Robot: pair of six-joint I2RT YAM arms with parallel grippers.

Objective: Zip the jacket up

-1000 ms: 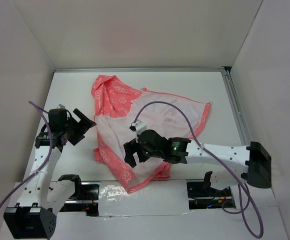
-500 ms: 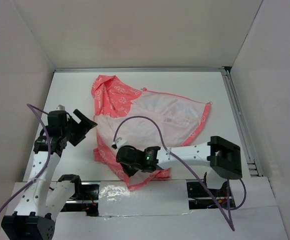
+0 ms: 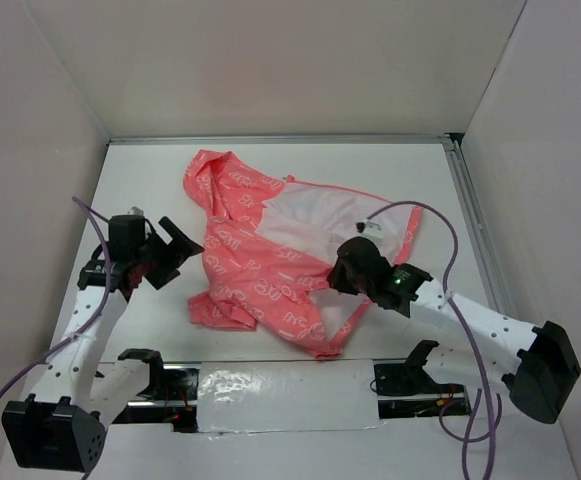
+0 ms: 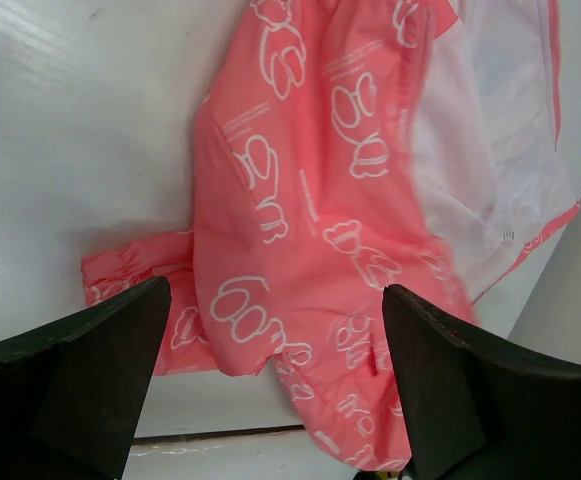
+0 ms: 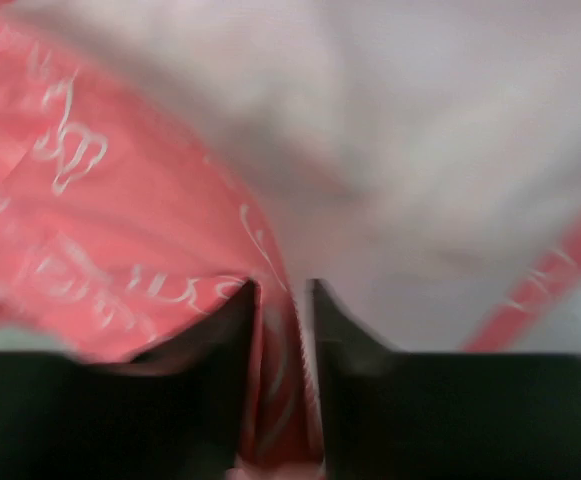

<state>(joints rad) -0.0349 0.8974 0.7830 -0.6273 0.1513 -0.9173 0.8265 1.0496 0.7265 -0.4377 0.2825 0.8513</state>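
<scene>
A white table (image 3: 150, 180) boxed in by white walls (image 3: 270, 70) carries the jacket (image 3: 255, 275), which lies crumpled near its middle with one pink front panel folded across the whitish lining. The right gripper (image 3: 340, 274) sits over the jacket's right part, its jaws nearly together, pinching a fold of pink cloth. The left gripper (image 3: 182, 248) hangs just left of the jacket, jaws spread wide and holding nothing.

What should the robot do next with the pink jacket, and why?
I think the right gripper, pinched on a coral fold of the jacket, should let go of that flap, then bring the front farther closed. White lining is uncovered beside it, so the front isn't closed enough to zip.
</scene>
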